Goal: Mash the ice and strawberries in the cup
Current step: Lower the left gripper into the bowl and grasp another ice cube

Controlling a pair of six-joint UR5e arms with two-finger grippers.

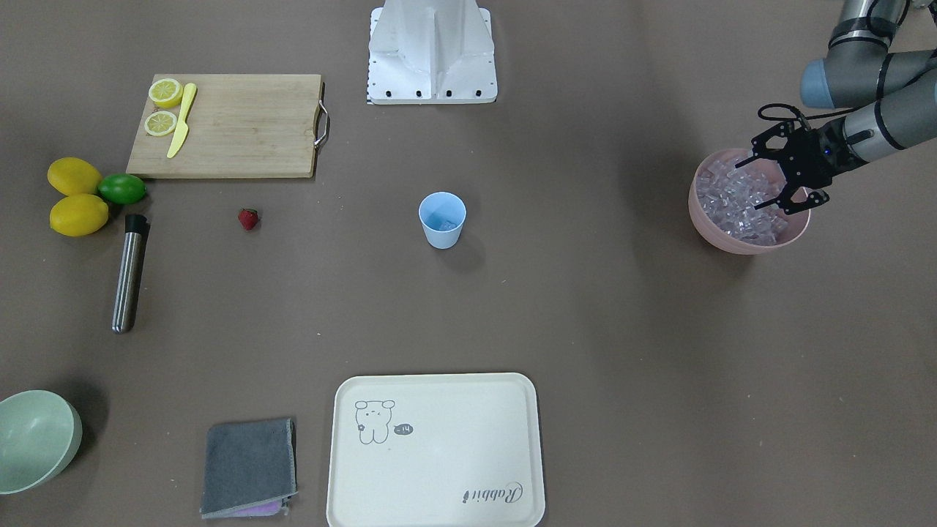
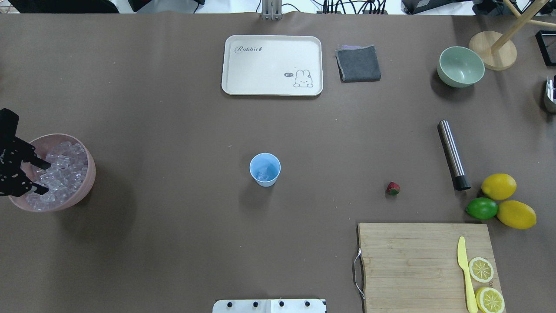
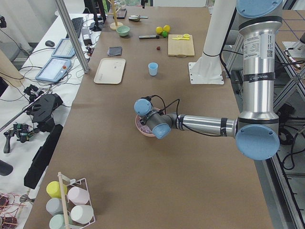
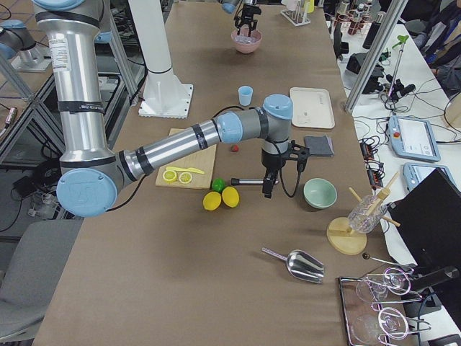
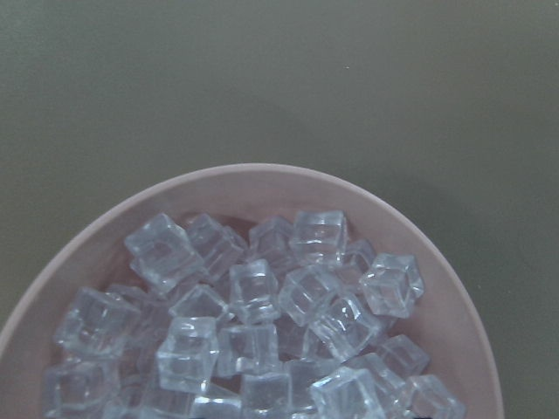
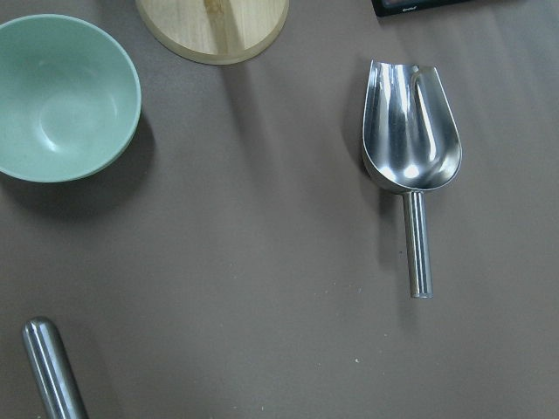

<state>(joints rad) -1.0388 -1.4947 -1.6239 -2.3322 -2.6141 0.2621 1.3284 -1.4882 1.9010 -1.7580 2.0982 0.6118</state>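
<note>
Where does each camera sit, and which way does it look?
Front-facing: across the table, facing the robot's base; left gripper over the pink bowl.
Overhead: behind the robot, looking down; left gripper at left edge.
Exterior left: table's end; near left arm.
Exterior right: opposite end; near right arm.
Left wrist: down on ice; no body.
Right wrist: down on scoop and green bowl; no body.
Shared: all exterior views show the cup.

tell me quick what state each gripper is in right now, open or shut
Left gripper: open, holding nothing, over the ice in the pink bowl.
Right gripper: open, holding nothing.
</note>
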